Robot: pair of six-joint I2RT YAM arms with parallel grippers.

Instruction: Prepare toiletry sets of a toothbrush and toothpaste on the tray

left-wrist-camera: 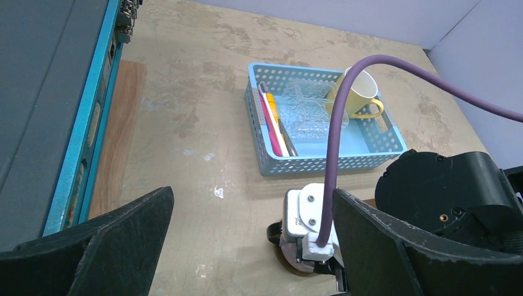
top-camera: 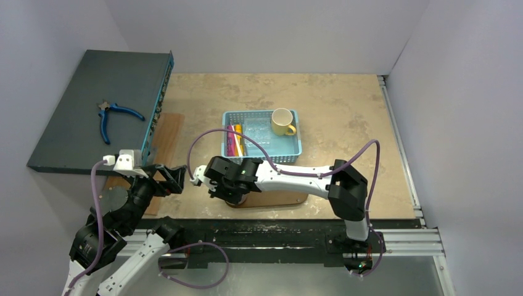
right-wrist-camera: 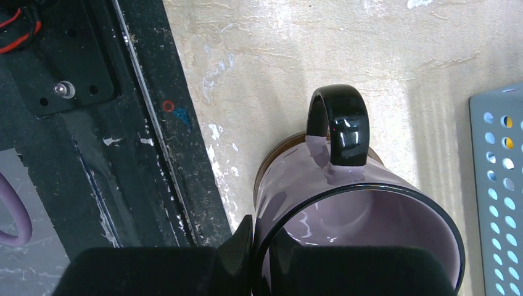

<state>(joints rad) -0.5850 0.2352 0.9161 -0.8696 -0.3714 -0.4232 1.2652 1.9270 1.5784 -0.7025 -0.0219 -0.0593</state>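
We see the right gripper (right-wrist-camera: pixel 262 246) pinched narrow on the rim of a lilac mug (right-wrist-camera: pixel 296 185), one finger inside the wall and one outside, beside its black handle. The mug stands on the left end of the tray (top-camera: pixel 277 198), which lies near the table's front edge, just in front of the blue basket (top-camera: pixel 290 151). The left gripper (left-wrist-camera: pixel 251 194) hangs with its jaws spread wide, holding and touching nothing, above bare table left of the tray. The toothpaste is in the basket, not on the tray: a pink tube (left-wrist-camera: pixel 268 120) and a yellow tube (left-wrist-camera: pixel 273 105) lie against the basket's left wall, their long axes running near to far. A pale slim stick beside them looks like the toothbrush (left-wrist-camera: pixel 282 140), lying the same way; which end is the head we cannot tell. A yellow mug (top-camera: pixel 282 121) sits in the basket's far right corner.
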